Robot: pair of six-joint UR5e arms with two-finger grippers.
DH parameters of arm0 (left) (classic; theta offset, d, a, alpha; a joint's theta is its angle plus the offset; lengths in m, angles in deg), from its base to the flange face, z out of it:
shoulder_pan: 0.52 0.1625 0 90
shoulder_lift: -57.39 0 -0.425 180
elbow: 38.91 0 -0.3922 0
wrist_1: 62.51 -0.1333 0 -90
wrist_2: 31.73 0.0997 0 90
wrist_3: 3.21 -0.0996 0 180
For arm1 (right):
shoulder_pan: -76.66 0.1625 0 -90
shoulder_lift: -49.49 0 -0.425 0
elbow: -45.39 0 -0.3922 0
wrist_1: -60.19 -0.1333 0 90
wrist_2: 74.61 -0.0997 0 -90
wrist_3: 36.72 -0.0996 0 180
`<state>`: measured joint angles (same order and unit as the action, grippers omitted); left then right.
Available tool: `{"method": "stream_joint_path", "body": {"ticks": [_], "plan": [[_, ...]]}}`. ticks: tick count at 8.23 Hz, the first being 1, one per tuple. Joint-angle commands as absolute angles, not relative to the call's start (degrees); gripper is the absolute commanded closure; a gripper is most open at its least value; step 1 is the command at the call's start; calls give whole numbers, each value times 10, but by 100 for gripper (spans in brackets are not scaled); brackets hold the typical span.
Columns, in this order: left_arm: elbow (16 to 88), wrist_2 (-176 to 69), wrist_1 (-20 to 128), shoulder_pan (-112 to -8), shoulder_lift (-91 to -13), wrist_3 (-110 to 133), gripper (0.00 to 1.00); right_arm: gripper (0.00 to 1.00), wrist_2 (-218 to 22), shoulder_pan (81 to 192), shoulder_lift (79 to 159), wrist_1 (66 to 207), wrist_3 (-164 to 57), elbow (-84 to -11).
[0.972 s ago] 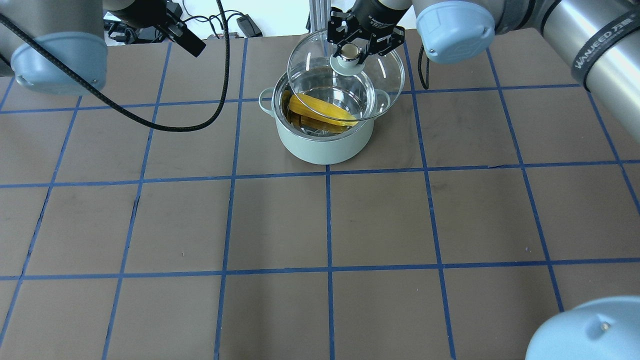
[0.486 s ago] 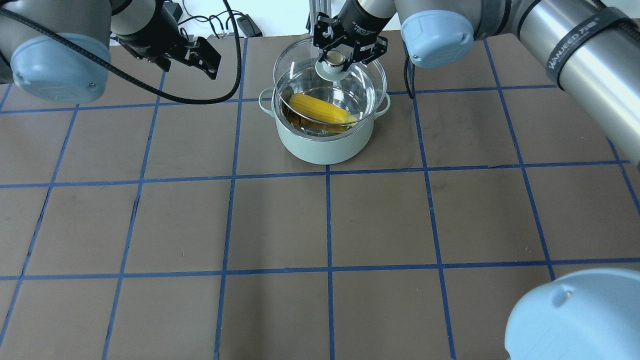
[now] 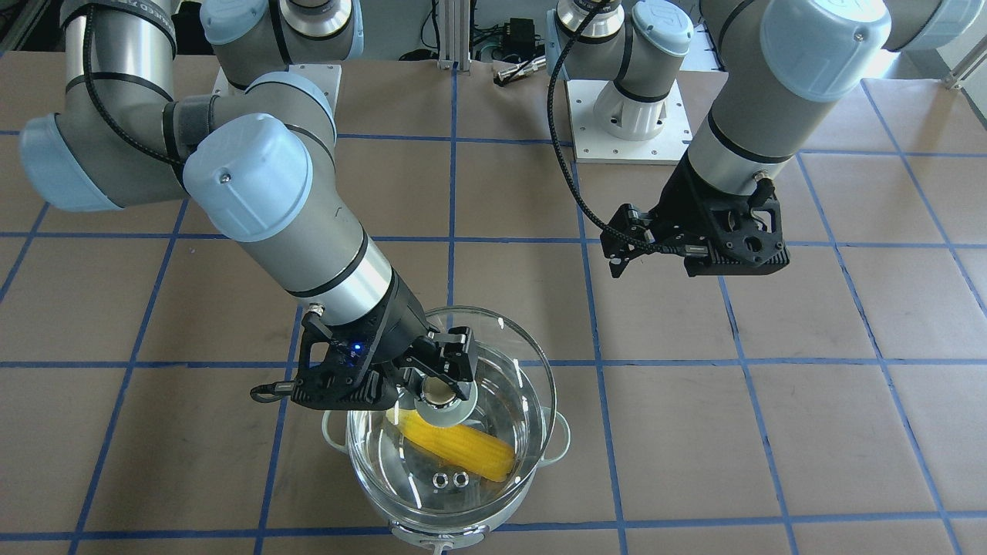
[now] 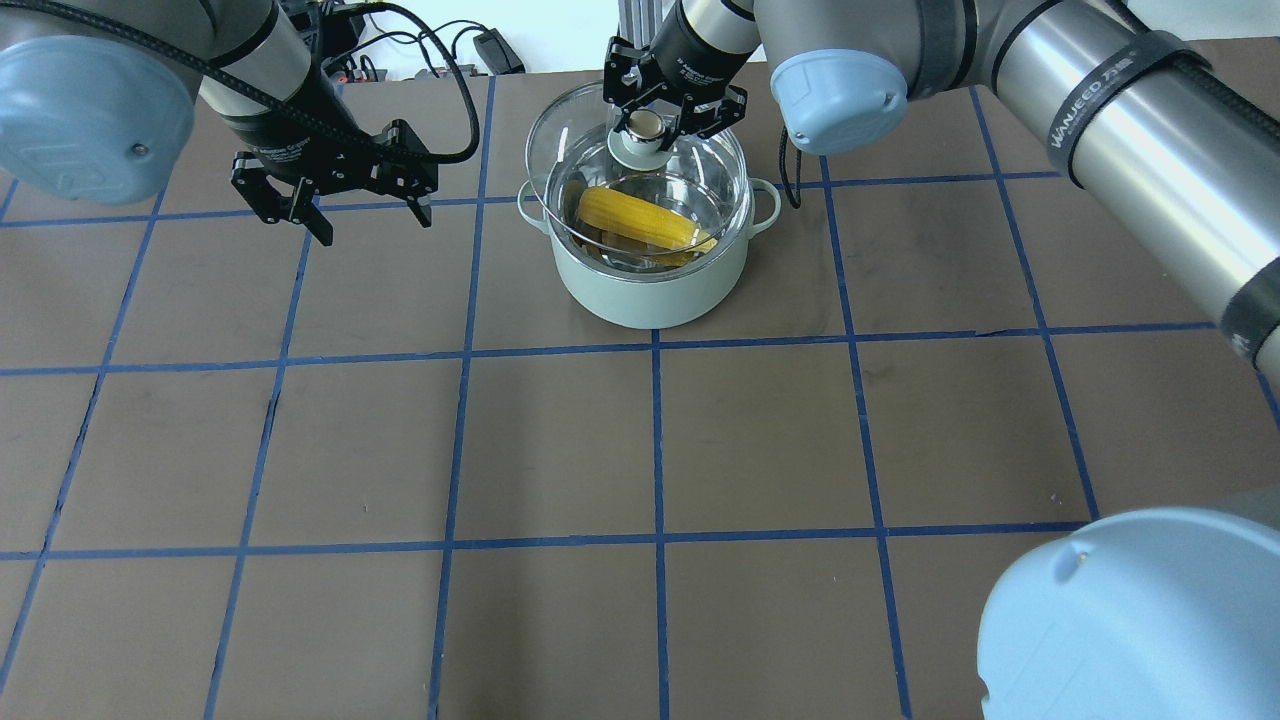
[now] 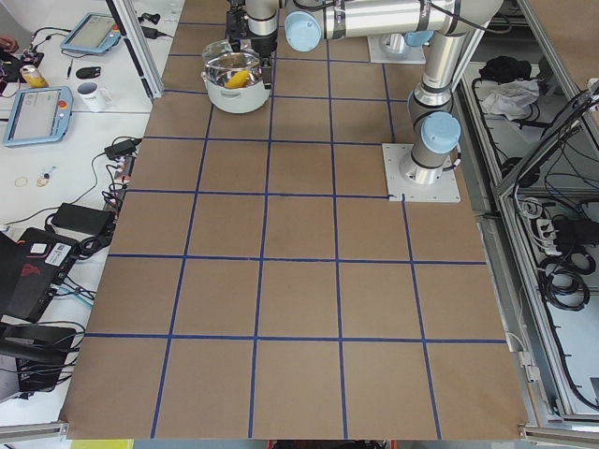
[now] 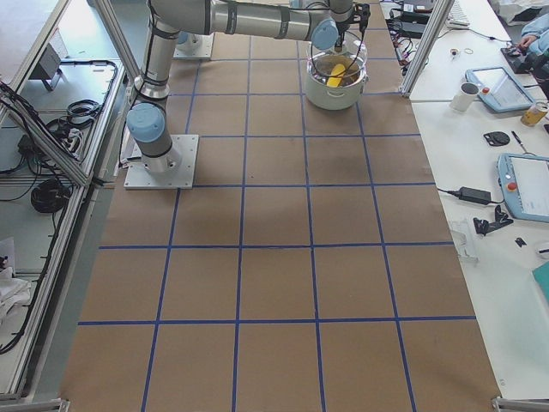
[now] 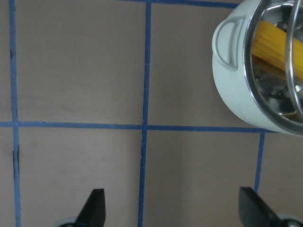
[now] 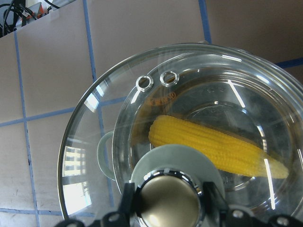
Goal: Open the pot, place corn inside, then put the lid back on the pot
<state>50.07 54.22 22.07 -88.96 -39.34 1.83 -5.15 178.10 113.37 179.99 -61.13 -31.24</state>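
Observation:
The pale grey-green pot (image 4: pixel 650 290) stands at the far middle of the table with the yellow corn (image 4: pixel 640 220) lying inside it. My right gripper (image 4: pixel 645 125) is shut on the knob of the glass lid (image 4: pixel 705 160) and holds the lid over the pot, offset a little toward the left arm's side and not seated on the rim. In the right wrist view the lid (image 8: pixel 94 142) covers the corn (image 8: pixel 218 146). My left gripper (image 4: pixel 370 225) is open and empty, left of the pot. The left wrist view shows the pot (image 7: pixel 236 99) off to the side.
The brown table mat (image 4: pixel 560 440) carries a grid of blue tape lines (image 4: pixel 657 440). Cables and a metal post (image 4: pixel 630 20) lie beyond the far edge. Side tables with tablets and a mug (image 6: pixel 467 94) stand along the table's sides.
My right gripper has carried the lid slightly leftwards, still over the pot. My left gripper has come down and nearer, into view left of the pot.

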Motion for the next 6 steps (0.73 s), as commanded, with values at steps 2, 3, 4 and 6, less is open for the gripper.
{"method": "stream_joint_path", "body": {"ticks": [2,3,4,6], "plan": [[500,548,241,-879,-395,30,0,81,-51,1788,1122,1809,-612,-325],[500,540,241,-879,-396,36,0,81,-51,1789,1122,1809,-606,-334],[500,541,235,-880,-396,29,0,82,-47,1788,1122,1809,-605,-338],[498,547,234,-885,-383,14,0,82,-42,1788,1121,1810,-605,-336]]}}
